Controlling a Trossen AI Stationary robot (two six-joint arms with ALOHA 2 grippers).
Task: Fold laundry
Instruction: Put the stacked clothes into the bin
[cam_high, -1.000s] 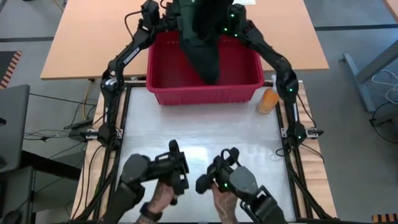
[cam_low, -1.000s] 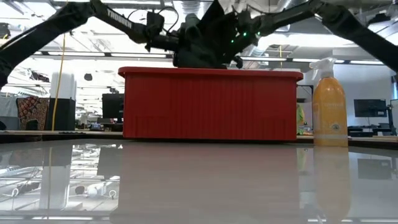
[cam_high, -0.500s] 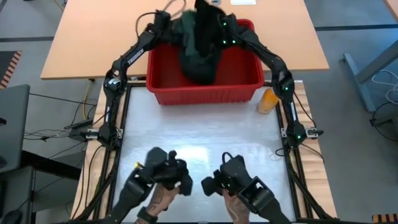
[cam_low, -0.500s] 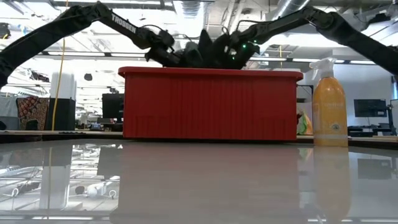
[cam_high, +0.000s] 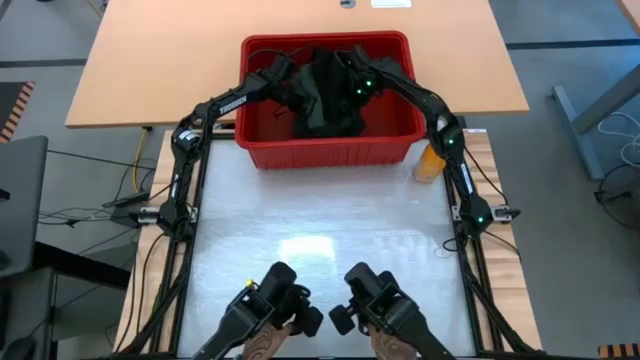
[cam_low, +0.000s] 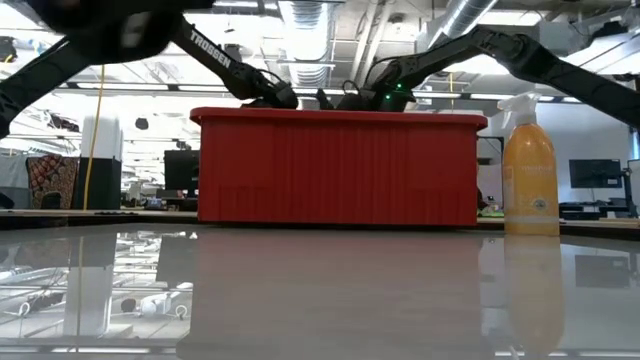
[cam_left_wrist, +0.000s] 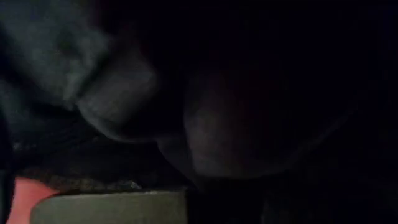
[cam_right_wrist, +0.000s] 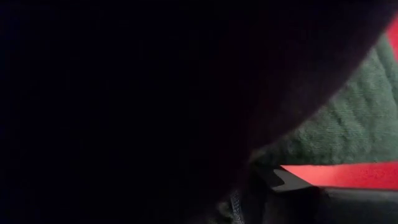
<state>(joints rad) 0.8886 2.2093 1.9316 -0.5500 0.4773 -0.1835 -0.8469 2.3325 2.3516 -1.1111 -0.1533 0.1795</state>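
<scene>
Reaching into the basket (cam_high: 400, 148), both our grippers are buried in the laundry (cam_high: 322, 95); we cannot tell their fingers' state.

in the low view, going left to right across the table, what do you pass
red basket → orange spray bottle. The dark laundry only just peeks above the basket's rim, where both arms reach in, so it has no separate place in the order.
</scene>
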